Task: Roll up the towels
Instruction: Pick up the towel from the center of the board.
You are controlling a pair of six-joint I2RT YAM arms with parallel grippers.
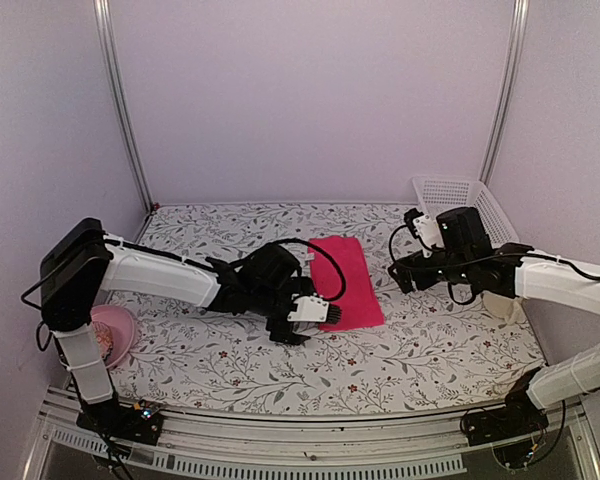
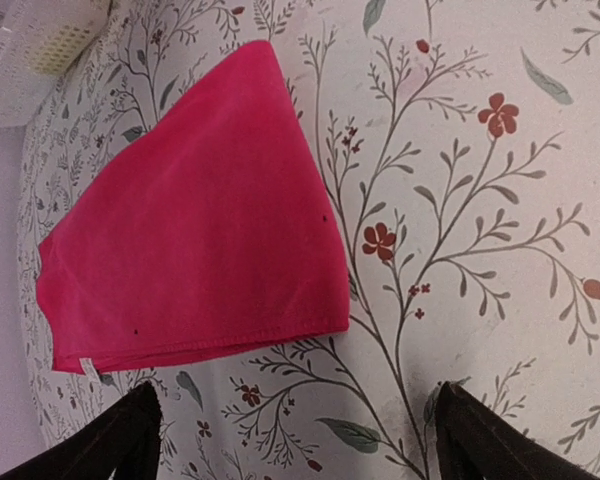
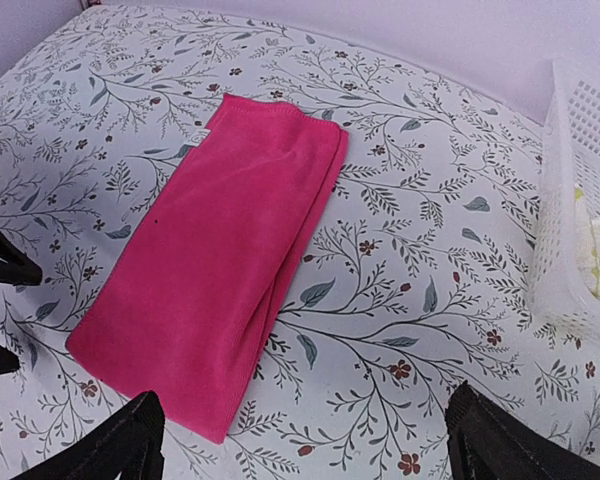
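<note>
A bright pink towel (image 1: 346,280) lies flat on the flowered table, folded into a long strip running front to back. My left gripper (image 1: 318,318) hovers low at its near-left corner, jaws wide open and empty. In the left wrist view the towel (image 2: 200,220) lies just beyond the gripper (image 2: 300,445), apart from both fingers (image 2: 130,440). My right gripper (image 1: 400,273) hangs open to the right of the towel. In its wrist view the towel (image 3: 220,260) lies ahead and to the left of the gripper (image 3: 310,450). No yellow-green towel can be made out.
A white perforated basket (image 1: 458,197) stands at the back right corner, and something pale yellow (image 3: 590,250) shows through its wall (image 3: 570,150). A pink bowl (image 1: 120,335) sits at the near left by the left arm's base. Lilac walls close off three sides.
</note>
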